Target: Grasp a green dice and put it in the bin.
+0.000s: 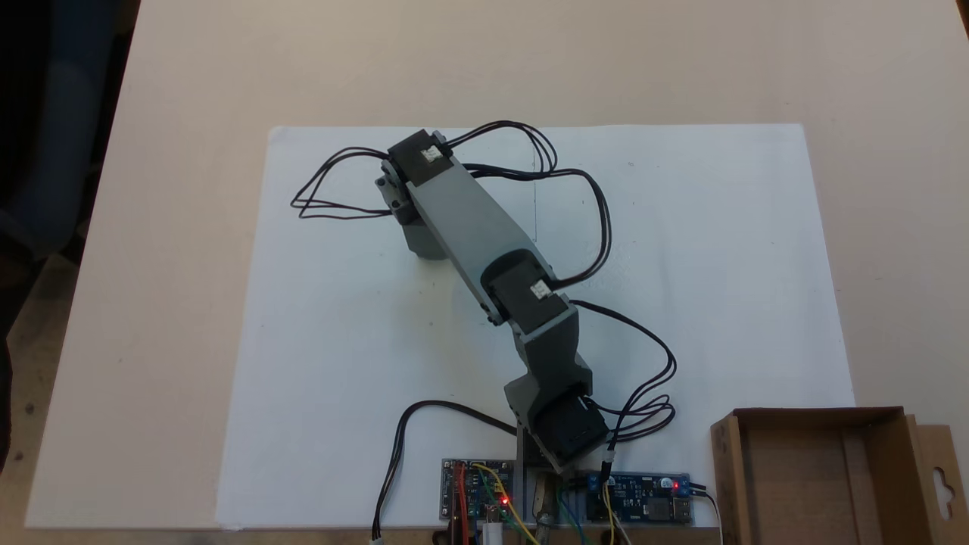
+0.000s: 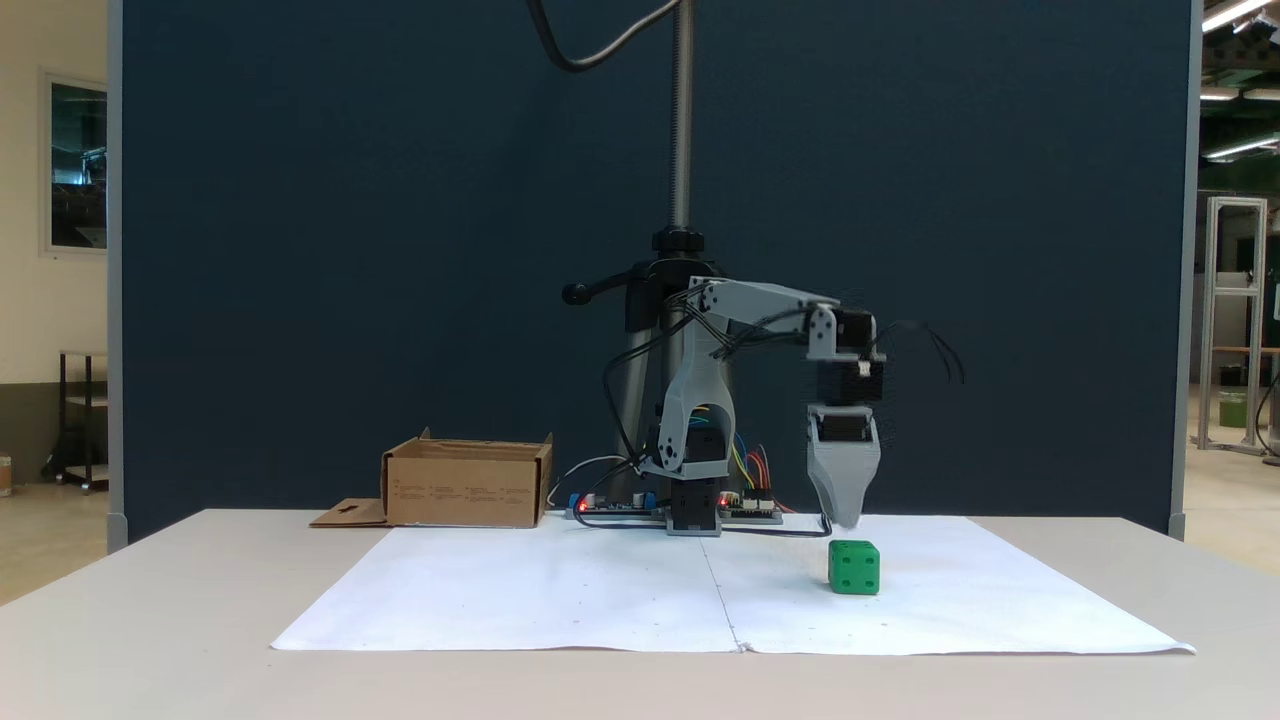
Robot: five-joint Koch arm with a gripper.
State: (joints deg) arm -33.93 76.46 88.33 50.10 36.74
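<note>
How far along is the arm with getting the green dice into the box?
Early stage. Done: the arm has reached out, and in a fixed view the gripper hangs just above the green dice. In hand: nothing; the dice sits on the white paper; whether the jaws are open cannot be told. Left: lowering, grasping, lifting and carrying it to the cardboard bin, which looks empty from above.

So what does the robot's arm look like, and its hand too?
The arm is made of grey plastic pieces joined by boxy black motors, two with small white stickers. Thin black cables loop loosely along it. Its hand is grey too, tapering to a narrow point like a beak, under another black motor.
</note>
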